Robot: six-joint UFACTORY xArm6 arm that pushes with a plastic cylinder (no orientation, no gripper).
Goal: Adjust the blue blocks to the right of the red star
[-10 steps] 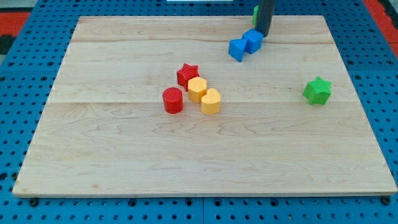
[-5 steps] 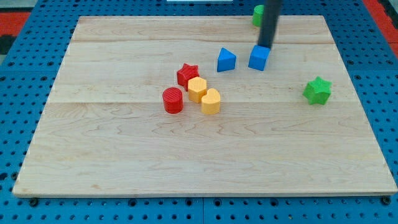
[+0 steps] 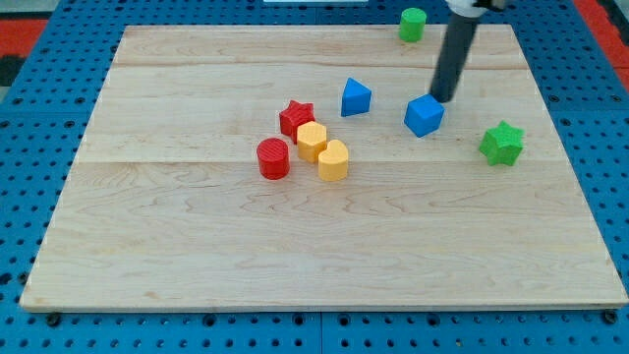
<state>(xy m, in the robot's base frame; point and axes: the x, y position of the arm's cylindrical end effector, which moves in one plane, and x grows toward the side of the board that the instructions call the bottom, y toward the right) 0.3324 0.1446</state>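
Note:
The red star (image 3: 296, 116) lies near the board's middle, touching a yellow block below it. A blue triangular block (image 3: 356, 96) sits a little to the star's upper right. A blue cube (image 3: 424, 115) sits further right, at about the star's height. My tip (image 3: 443, 99) is at the cube's upper right corner, touching or nearly touching it. The dark rod rises from there to the view's top.
A red cylinder (image 3: 273, 158) and two yellow blocks (image 3: 313, 141) (image 3: 333, 159) cluster below the star. A green star (image 3: 502, 143) lies right of the cube. A green cylinder (image 3: 413, 23) stands at the board's top edge.
The two blue blocks split apart. My tip has pushed the blue cube down and to the right; the triangular block stayed left after sliding down a little. The green cylinder is now uncovered.

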